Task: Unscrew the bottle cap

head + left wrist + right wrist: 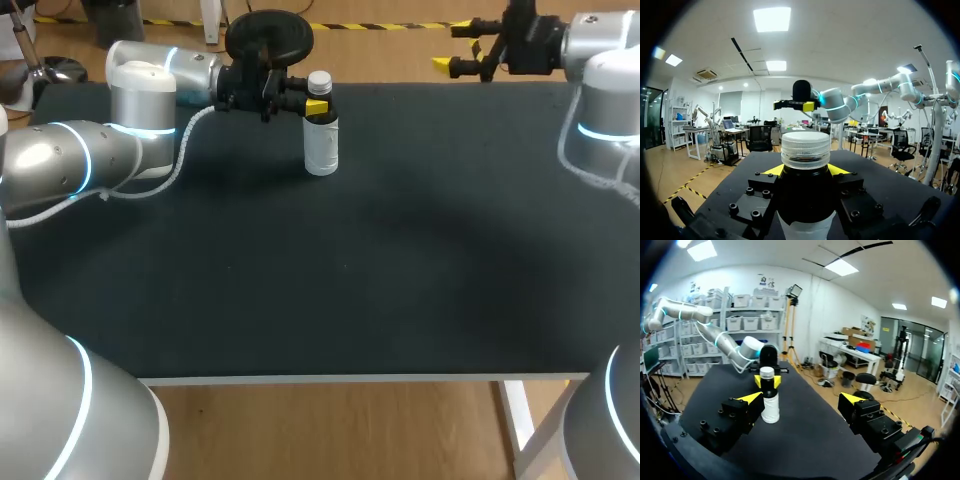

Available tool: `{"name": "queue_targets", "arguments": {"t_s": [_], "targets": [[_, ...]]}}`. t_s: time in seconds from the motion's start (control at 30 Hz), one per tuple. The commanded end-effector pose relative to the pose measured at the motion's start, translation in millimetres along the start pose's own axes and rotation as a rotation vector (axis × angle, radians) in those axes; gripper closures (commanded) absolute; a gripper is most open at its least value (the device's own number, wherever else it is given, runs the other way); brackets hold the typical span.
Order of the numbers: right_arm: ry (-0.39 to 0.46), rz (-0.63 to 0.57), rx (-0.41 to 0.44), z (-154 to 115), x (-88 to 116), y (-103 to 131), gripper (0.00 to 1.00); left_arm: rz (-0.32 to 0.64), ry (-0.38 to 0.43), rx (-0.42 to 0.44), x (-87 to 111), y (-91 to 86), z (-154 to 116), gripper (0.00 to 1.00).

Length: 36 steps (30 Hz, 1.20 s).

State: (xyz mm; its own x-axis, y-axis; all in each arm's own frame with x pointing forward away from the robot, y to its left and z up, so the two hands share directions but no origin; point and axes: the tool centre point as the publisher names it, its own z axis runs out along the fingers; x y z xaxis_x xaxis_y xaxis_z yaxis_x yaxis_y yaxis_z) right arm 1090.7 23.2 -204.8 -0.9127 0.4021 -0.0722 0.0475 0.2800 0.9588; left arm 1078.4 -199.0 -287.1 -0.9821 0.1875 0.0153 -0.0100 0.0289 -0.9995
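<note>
Table: dark top with a pale front edge; our two arms come in from its sides.
Left arm: comes in from our left and lies along the far left part of the table, wrist level with the bottle's neck.
Left gripper: closed narrow about the bottle just under the cap. In the left wrist view we see a yellow tip pressed to each side of the dark shoulder.
Bottle: upright on the table in the far half, left of the middle. It has a white label on the body and a dark neck.
Cap: pale and ribbed, seated on the neck. It stands clear above the left gripper's fingers, untouched.
Right gripper: fingers spread wide, holding nothing. It hangs past the table's far edge toward our right, well apart from the bottle. In its own wrist view the bottle stands ahead of it, in line with one finger.
</note>
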Motion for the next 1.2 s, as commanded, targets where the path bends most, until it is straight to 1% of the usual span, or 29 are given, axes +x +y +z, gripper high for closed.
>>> {"name": "queue_targets", "arguments": {"t_s": [0.03,0.2,0.3,0.33,0.4,1.03,1.2], "targets": [[0.226,0.017,-0.048,11.0,-1.7,-2.5,0.0,-0.001,0.008,0.003,-4.0,1.8,-0.2,1.0],[0.266,0.027,-0.05,26.9,12.6,-1.7,0.0,-0.001,0.008,0.003,-4.0,1.8,-0.2,1.0],[0.299,0.023,-0.042,34.8,20.3,-1.8,0.0,-0.001,0.008,0.003,-4.0,1.8,-0.2,1.0],[0.304,0.016,-0.028,36.4,21.8,-1.8,0.0,-0.001,0.008,0.003,-4.0,1.8,-0.2,1.0],[0.303,0.008,0.01,37.5,20.5,-3.1,0.0,-0.001,0.008,0.003,-4.0,1.8,-0.2,1.0],[0.303,0.008,0.01,37.5,20.5,-3.1,0.0,-0.001,0.008,0.003,-4.0,1.8,-0.2,1.0],[0.286,-0.014,0.019,60.8,27.8,5.4,0.0,-0.001,0.008,0.003,-4.0,1.8,-0.2,1.0]]}}
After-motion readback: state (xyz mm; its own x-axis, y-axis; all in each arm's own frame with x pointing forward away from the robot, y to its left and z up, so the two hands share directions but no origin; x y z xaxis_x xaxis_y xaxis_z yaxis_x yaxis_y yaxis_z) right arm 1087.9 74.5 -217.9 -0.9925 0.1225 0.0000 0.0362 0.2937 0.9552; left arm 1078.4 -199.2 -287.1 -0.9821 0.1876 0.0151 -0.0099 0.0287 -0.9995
